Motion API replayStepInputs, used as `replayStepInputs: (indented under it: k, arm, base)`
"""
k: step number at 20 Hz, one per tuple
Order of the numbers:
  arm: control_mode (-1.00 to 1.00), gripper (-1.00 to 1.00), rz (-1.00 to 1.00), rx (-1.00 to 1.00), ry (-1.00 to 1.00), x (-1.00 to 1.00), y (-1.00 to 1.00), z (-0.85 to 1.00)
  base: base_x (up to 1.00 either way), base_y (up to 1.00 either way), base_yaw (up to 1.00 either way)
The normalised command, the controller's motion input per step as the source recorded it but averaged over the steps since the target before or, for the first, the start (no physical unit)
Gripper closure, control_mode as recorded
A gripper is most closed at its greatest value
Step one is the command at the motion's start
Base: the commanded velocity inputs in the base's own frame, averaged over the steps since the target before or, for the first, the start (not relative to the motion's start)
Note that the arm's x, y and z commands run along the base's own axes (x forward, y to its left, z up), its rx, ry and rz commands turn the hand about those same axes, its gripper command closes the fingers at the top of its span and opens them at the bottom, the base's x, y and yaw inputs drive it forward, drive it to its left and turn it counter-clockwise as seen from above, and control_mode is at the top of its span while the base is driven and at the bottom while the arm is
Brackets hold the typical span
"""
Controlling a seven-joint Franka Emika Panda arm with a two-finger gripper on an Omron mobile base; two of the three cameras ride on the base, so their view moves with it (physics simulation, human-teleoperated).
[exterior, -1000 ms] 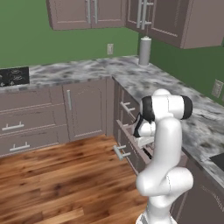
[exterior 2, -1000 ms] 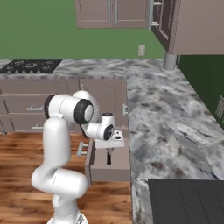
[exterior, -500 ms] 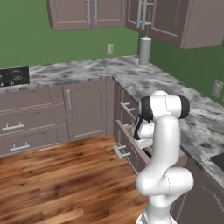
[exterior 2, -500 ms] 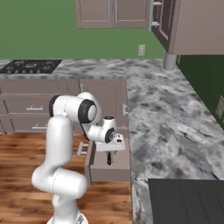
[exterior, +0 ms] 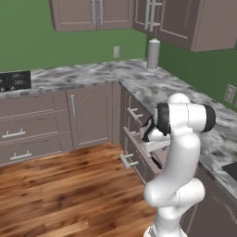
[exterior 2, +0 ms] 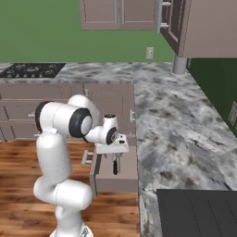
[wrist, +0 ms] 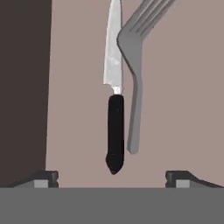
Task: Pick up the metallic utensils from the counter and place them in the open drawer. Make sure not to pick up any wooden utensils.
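Knife: black handle, silver blade. Lies flat on the floor of the open drawer. In the hand view its long axis runs up the picture, blade tip toward the top edge, pointed handle butt toward the claw. In the right base view the knife shows as a dark sliver in the drawer, just under the hand, long axis running along the drawer's width.

Fork: pale grey, all metal. Lies in the same drawer, just beside the knife on its right in the hand view, roughly parallel to it. Tines point toward the top edge and lean slightly right; the handle end stops a little short of the knife's butt. Fork head and knife blade look to be touching or nearly so; which, cannot be told.

Claw: jaws stand wide, one fingertip to each side of the knife's butt, gripping nothing. It hangs above the drawer, clear of both utensils.

Drawer: taupe-brown, pulled out from the cabinet run below the marbled desk, silver bar handle on its front. A dark wall bounds the drawer floor left of the knife in the hand view.

Surroundings: wooden floor in front of the drawer; grey cylindrical canister on the desk's far corner.
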Motion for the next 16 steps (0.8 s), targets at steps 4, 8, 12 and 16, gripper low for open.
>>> replayStepInputs:
  k: [4,8,12,16]
  arm:
    - [-1.00,-1.00,0.00,0.00,0.00,-0.35,0.33,1.00]
    - [-1.00,-1.00,0.00,0.00,-0.02,-0.43,0.29,1.00]
    - [-1.00,-1.00,0.00,-0.04,0.00,-0.38,0.01,1.00]
    - [-1.00,-1.00,-0.02,0.00,-0.10,-0.76,-0.05,0.95]
  base:
    - [0.00,0.00,0.00]
    - [0.00,0.00,0.00]
    - [0.00,0.00,0.00]
    - [0.00,0.00,0.00]
